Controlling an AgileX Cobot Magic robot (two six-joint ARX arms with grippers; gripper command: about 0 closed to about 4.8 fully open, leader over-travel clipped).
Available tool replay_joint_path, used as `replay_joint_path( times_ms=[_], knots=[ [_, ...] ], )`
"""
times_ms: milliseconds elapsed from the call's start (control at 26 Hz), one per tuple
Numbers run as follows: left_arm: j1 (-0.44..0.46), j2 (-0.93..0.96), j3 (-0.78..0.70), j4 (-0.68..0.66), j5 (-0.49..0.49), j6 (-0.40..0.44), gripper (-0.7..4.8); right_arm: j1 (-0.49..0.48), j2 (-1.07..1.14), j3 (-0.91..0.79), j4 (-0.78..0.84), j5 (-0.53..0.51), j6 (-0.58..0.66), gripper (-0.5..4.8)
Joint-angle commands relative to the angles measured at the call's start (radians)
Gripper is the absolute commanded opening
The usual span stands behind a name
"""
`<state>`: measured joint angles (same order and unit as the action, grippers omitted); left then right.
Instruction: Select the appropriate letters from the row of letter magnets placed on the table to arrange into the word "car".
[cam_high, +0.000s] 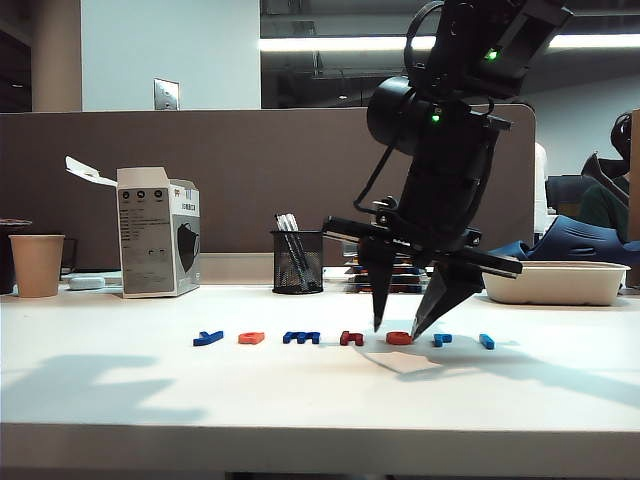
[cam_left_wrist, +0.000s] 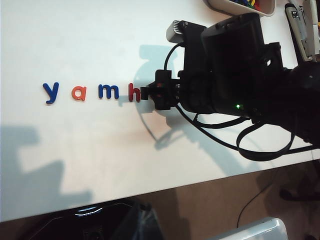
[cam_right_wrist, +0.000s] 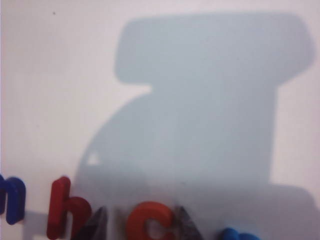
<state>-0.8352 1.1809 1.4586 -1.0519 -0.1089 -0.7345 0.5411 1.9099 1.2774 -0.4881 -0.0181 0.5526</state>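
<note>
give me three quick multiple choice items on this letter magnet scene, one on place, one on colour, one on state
1. Where is the right end effector?
A. over the paper cup
B. astride the "c"
C. above the "y"

2. What colour is the "m"?
A. dark blue
B. orange
C. green

3. How do the right end effector's jaws stand?
A. clamped on the "h"
B. shut on nothing
C. open, one fingertip on each side of the "c"

Answers: 1 B, the exterior view shows both tips down at the "c" on the table. 2 A, plain in the left wrist view. 3 C, the right wrist view shows the "c" lying between the tips.
</note>
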Motion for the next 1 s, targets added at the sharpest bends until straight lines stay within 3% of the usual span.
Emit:
replay_joint_path(
  times_ms=[39, 1001],
  knots=[
    [0.001, -0.002, 0.002, 0.006, -0.003, 0.001, -0.05, 0.010, 0.005, -0.002, -0.042, 0.028, -0.003, 1.65],
    [0.001, -0.002, 0.002, 0.006, -0.003, 0.001, -0.05, 0.039, 0.045, -0.002, -0.070, 0.072, -0.003, 1.65]
  ],
)
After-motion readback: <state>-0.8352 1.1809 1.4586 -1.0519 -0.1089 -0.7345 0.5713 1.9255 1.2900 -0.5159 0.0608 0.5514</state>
